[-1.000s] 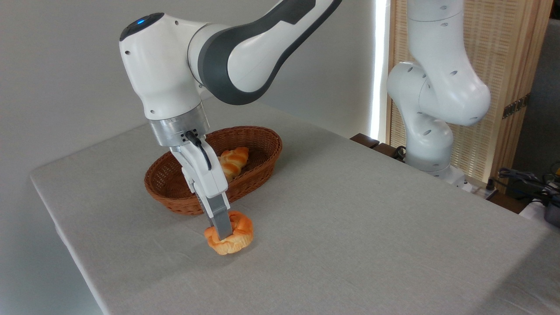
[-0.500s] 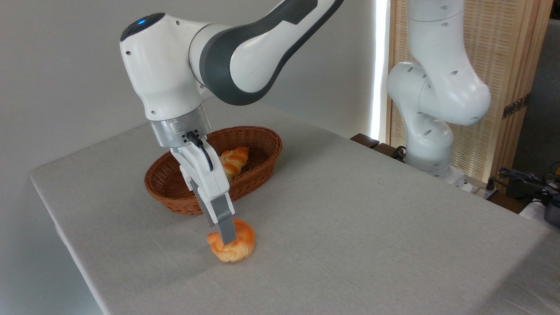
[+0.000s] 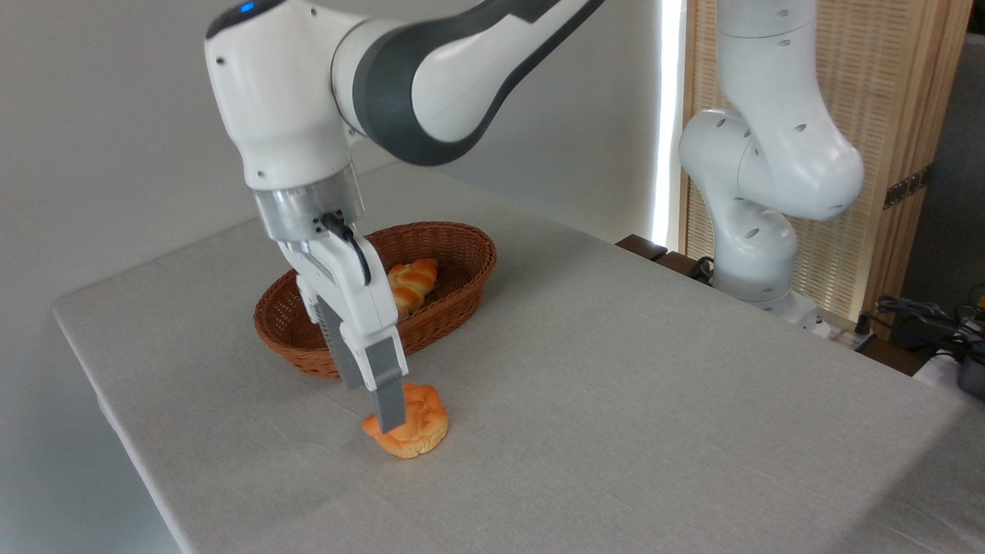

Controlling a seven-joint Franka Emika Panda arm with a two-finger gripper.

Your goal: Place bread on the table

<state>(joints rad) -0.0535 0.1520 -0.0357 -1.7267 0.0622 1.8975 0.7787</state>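
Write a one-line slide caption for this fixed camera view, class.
Panda gripper poised over the bread resting on the table, with the wicker basket and braided loaf behind.

Soft, even daylight fills the scene, brightest in a blown-out vertical strip of window glare [image 3: 668, 115] far up and right of the gripper [image 3: 391, 415]. Faint diffuse shadows spread over the table [image 3: 616, 369] left of and below it. Focus is sharp throughout, without visible edge distortion.

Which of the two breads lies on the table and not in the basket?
The small round knotted bun, directly below the claw. It rests on the grey table, while the longer braided loaf lies inside the wicker basket.
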